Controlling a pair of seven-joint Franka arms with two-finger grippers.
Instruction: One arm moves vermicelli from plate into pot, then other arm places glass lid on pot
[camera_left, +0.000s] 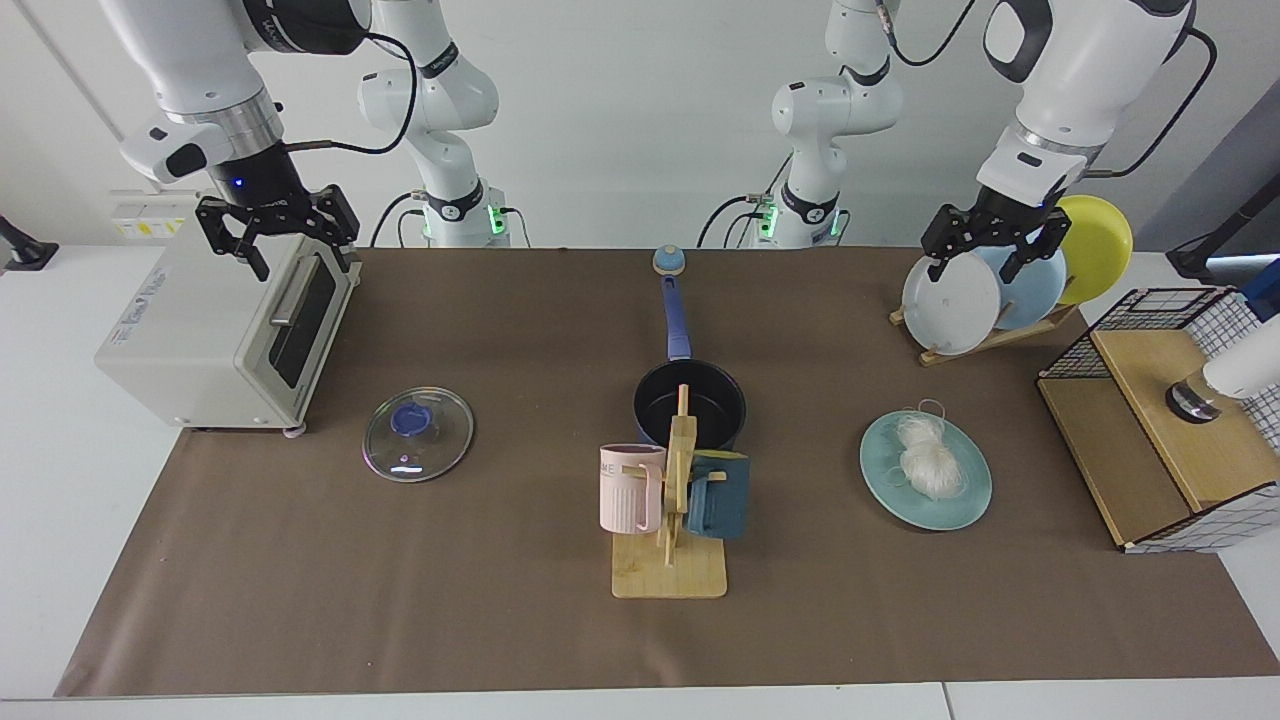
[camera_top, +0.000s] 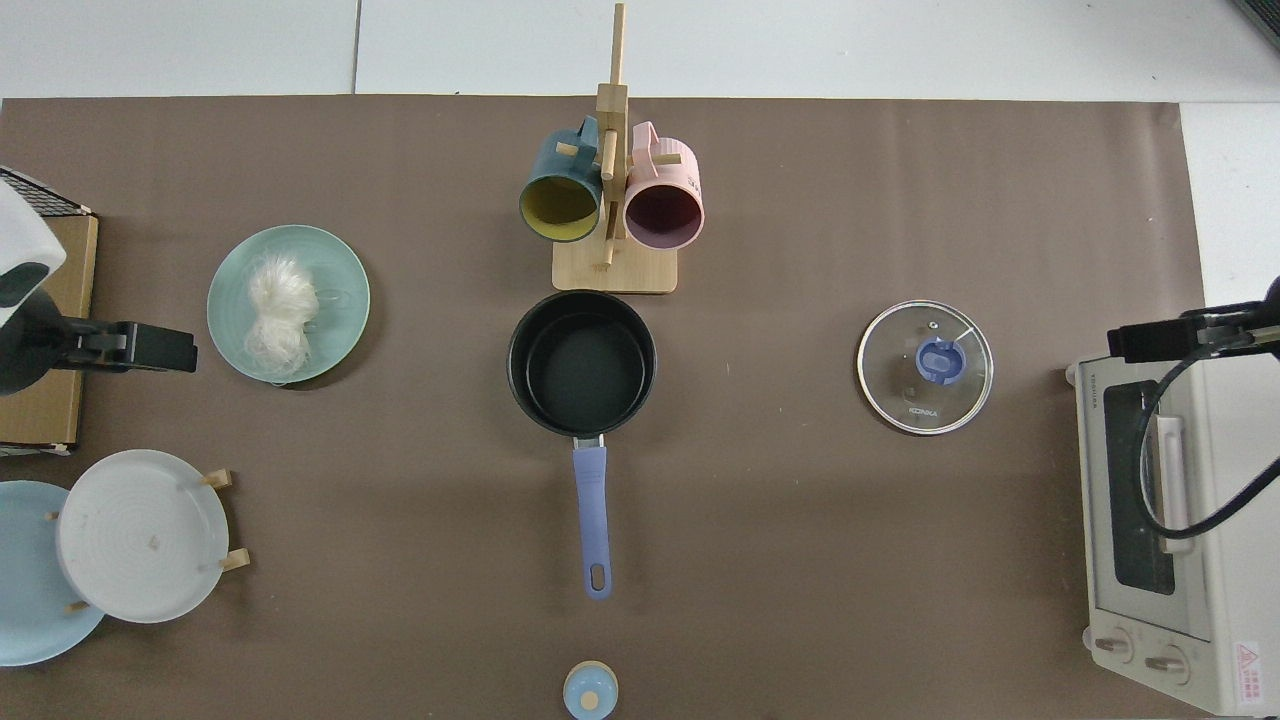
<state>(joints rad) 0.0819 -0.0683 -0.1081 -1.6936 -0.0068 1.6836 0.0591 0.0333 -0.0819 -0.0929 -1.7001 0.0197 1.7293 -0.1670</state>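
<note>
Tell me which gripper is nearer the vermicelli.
Left. The left gripper hangs just behind the vermicelli; the right gripper is over the toaster oven, across the table.

Two white Franka arms with black joint bands and silver wrist rings carry black two-finger grippers, the right gripper (camera_left: 283, 243) and left gripper (camera_left: 990, 255); black cables loop above each, and green lights glow at both bases.
</note>
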